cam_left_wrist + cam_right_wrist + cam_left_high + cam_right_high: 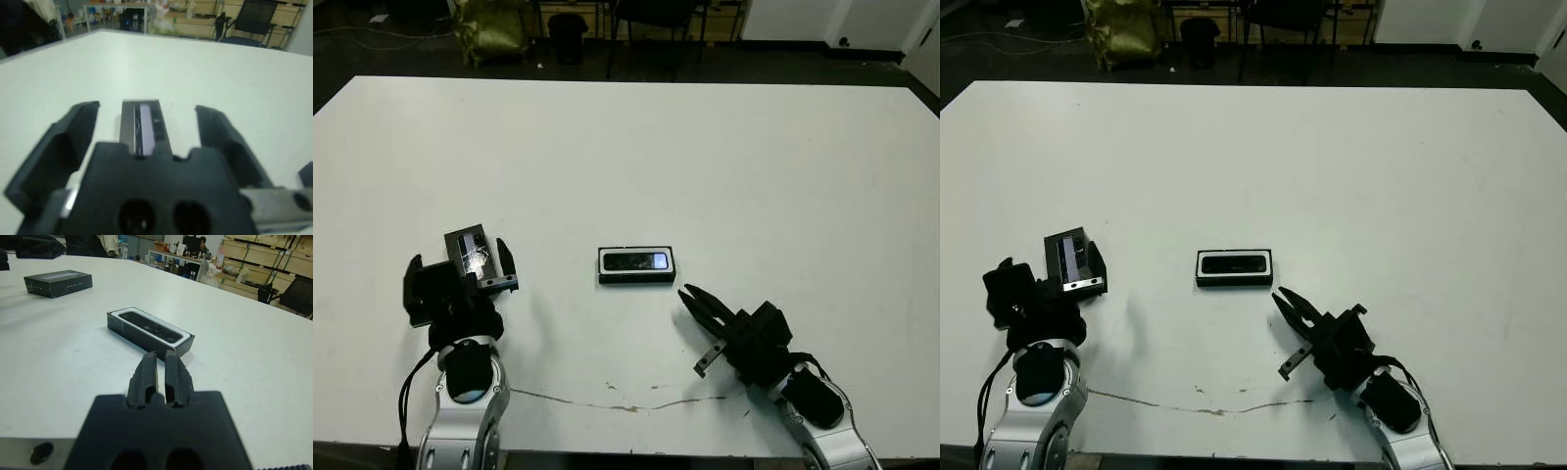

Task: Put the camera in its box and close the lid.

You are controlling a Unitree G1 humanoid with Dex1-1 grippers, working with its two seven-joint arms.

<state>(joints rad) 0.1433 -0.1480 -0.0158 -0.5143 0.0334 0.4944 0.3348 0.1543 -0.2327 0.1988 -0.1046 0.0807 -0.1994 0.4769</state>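
On the left, your left hand [480, 262] is standing open around the lid [470, 251], which is lying flat on the table [705, 157] with its long axis running near to far. At the centre, the camera [639, 261] is already sitting in its box [637, 265], both lying left to right. On the right, your right hand [697, 304] is hovering closed and empty. You are still needing to fit the lid.

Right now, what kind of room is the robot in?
Probably a workshop or lab with storage. Beyond the big white table the right wrist view shows wooden shelving stacked with goods, a cluttered desk and a black office chair.
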